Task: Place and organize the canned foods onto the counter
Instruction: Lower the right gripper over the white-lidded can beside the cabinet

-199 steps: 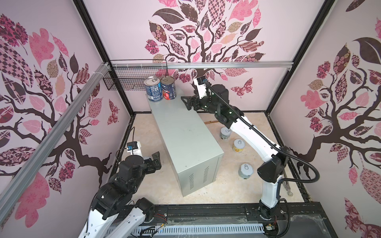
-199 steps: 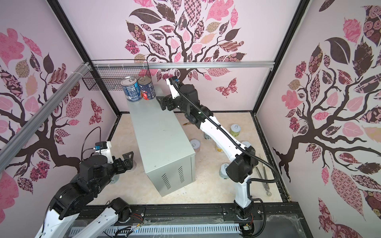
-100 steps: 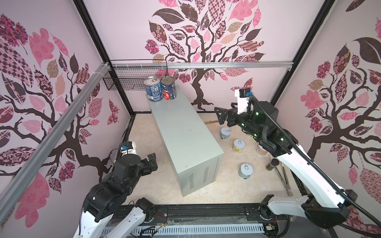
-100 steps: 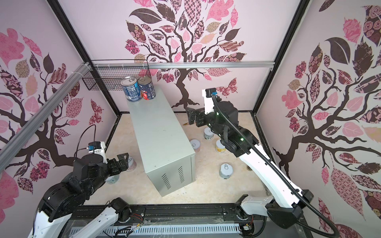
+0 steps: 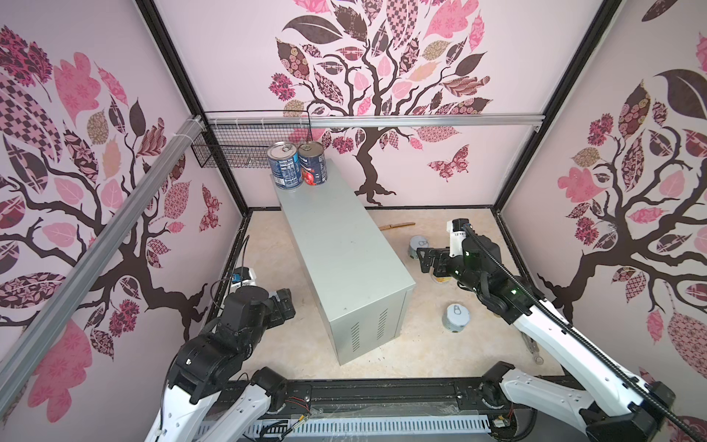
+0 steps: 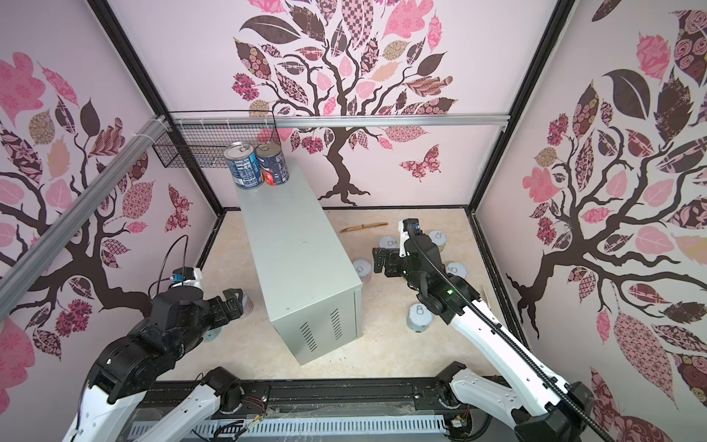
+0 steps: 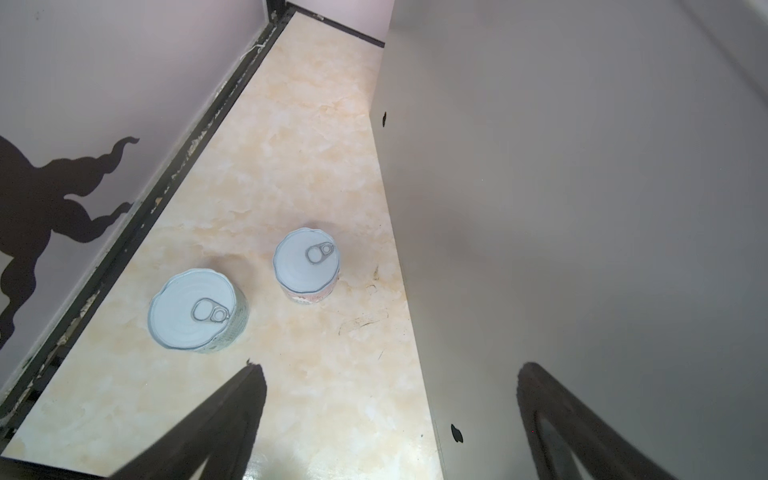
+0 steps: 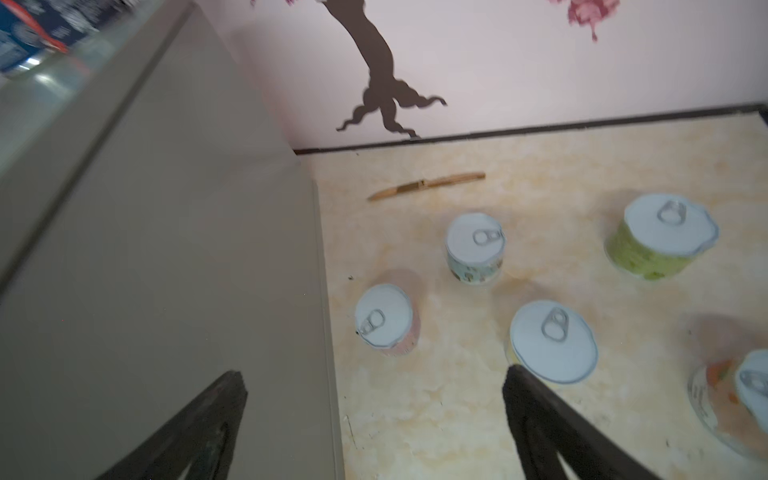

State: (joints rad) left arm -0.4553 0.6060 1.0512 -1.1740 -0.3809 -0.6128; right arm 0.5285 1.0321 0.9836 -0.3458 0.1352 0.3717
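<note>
Standing on the counter (image 5: pixel 344 245): the blue-labelled tin (image 5: pixel 284 166) and the dark red-labelled tin (image 5: pixel 312 163), upright and touching at the end away from the vent slots.
Left of the counter: the pale-green tin (image 7: pixel 198 309) and the pink-banded tin (image 7: pixel 306 266), upright on the floor; the pink-banded one is nearer the counter's side wall.
Right of the counter: the pink tin (image 8: pixel 384 320) just beside the wall, then the pale-blue tin (image 8: pixel 475 247), yellow tin (image 8: pixel 552 340), green tin (image 8: pixel 660 237) and orange-labelled tin (image 8: pixel 715 390) (cut by the frame edge); the lone tin (image 5: pixel 455 315) sits off the vent-slot end.
Left gripper (image 7: pixel 390 368): low beside the counter's left wall, fingers spread wide, holding nothing.
Right gripper (image 8: pixel 372 372): over the floor along the counter's right wall, fingers spread wide, holding nothing.
Wooden stick (image 8: pixel 426 187): flat on the floor, right of the counter's far end.
</note>
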